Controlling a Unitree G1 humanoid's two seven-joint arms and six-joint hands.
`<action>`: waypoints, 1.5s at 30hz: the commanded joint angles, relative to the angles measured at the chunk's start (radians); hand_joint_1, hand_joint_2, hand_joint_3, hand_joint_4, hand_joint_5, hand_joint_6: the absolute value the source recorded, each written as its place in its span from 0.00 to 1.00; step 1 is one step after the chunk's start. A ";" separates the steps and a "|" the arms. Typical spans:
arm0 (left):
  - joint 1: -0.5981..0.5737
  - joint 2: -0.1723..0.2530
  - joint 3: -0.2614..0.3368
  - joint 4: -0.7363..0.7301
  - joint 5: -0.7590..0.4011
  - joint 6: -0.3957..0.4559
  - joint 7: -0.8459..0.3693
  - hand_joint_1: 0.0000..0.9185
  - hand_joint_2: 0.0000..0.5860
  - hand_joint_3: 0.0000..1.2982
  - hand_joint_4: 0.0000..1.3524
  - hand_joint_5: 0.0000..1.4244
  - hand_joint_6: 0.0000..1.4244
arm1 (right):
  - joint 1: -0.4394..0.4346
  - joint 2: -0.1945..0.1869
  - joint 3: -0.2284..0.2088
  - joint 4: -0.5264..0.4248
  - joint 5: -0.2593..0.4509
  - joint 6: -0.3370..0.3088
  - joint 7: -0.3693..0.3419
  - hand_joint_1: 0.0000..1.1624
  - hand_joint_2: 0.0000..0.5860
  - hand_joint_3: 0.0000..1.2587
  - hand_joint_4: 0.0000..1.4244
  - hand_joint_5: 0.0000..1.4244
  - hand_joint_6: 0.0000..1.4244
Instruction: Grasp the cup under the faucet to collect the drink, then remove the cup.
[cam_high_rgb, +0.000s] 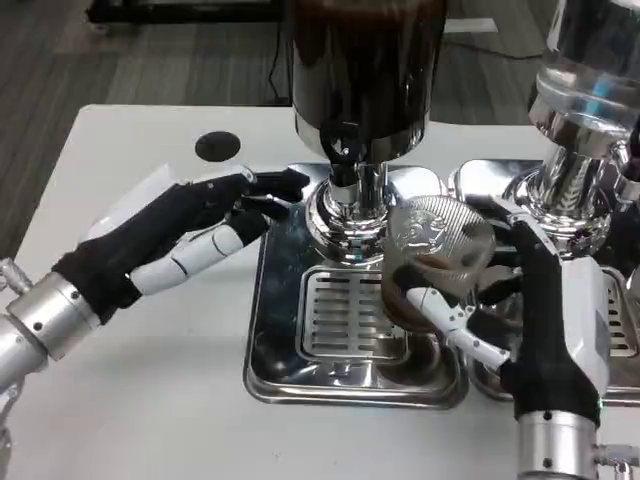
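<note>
From the head view, I see my right hand (540, 320) clamped around the clear cup (437, 262), tilted over the drip tray (300, 370) just right of the faucet (347, 160). My left hand (190, 235) reaches toward the faucet, fingers extended, holding nothing.

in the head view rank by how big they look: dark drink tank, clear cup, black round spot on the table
1. dark drink tank, though cropped at the top
2. clear cup
3. black round spot

No text, brand, number or sign can be read. The clear cup (438, 240) carries an embossed pattern, too blurred to make out as lettering.
</note>
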 joint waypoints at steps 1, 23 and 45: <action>0.016 -0.008 -0.016 -0.006 0.005 -0.015 -0.024 0.00 0.29 0.20 0.18 0.21 0.25 | 0.007 0.006 -0.002 -0.063 -0.016 -0.015 -0.002 0.58 0.36 0.40 0.37 0.47 0.58; 0.039 -0.004 -0.027 -0.013 0.008 -0.015 -0.042 0.00 0.29 0.20 0.18 0.22 0.22 | 0.099 -0.016 0.001 -0.211 -0.052 -0.021 0.080 0.58 0.38 0.41 0.38 0.48 0.61; 0.215 0.035 0.017 -0.247 -0.100 0.085 -0.091 0.00 0.29 0.20 0.17 0.22 0.22 | 0.266 -0.036 0.026 -0.383 -0.032 -0.046 0.154 0.58 0.40 0.42 0.39 0.50 0.61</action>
